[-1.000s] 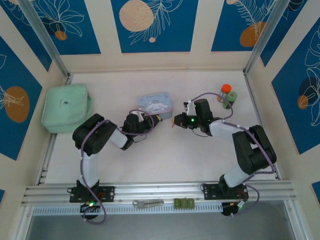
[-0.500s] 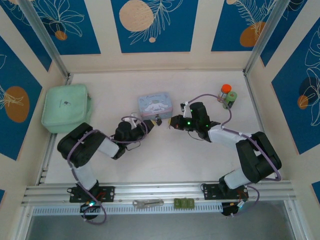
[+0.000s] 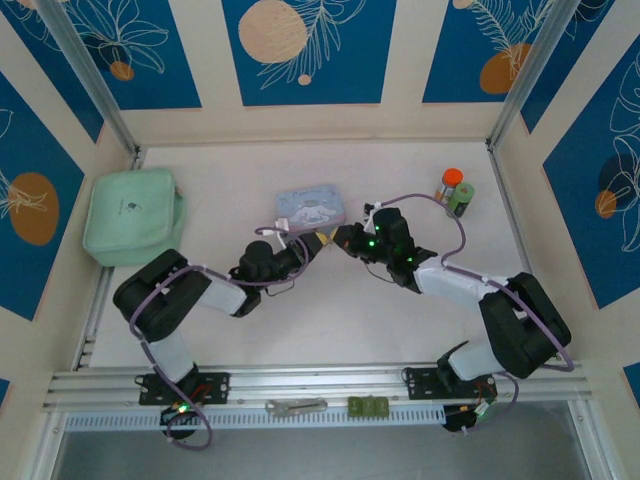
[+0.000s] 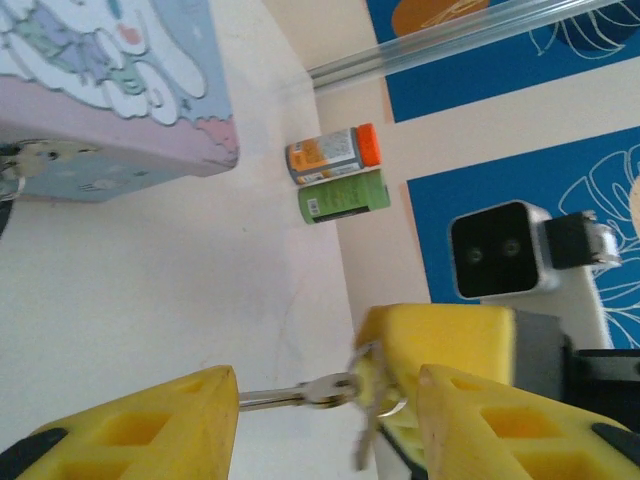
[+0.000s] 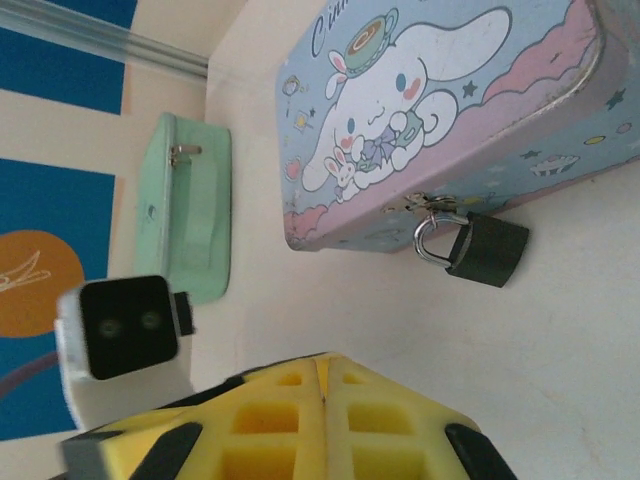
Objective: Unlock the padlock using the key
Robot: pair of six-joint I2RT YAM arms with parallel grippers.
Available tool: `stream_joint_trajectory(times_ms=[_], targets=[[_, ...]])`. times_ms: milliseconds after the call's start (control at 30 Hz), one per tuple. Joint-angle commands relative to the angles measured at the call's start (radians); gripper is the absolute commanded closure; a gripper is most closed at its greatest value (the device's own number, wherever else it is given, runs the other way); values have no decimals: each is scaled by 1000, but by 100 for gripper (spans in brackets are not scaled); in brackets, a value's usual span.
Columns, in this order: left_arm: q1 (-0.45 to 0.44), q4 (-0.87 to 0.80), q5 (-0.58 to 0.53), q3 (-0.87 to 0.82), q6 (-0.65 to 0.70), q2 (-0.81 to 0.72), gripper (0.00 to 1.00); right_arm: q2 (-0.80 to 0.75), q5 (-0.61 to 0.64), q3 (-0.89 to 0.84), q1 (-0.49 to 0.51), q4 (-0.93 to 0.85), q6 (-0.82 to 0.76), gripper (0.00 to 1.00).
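Yellow-padded left gripper [image 4: 328,422] stands with its fingers apart around the key [image 4: 300,395], apparently to take it over. The right gripper [image 5: 320,385] pinches the bunch. You have one padlock [image 5: 487,251], hanging from the one tin [image 5: 450,120] at 12 o'clock of both grippers.

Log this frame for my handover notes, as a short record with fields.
padlock: hooked through the tin's front clasp
key: held off the table between both arms
right gripper: jaws shut on the key bunch
left gripper: jaws apart, either side of the key blade
bottles: two, far right of table
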Motion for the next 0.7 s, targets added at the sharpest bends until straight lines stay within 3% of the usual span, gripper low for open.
stream_joint_trajectory(times_ms=[0, 267, 667], targets=[[-14, 63, -35, 26, -8, 19, 51, -16, 23, -22, 7, 35, 55, 100], [-31, 77, -38, 55, -21, 33, 62, 0, 23, -43, 8, 81, 78, 100], [-55, 124, -49, 62, -62, 72, 64, 7, 36, -67, 14, 122, 98, 100]])
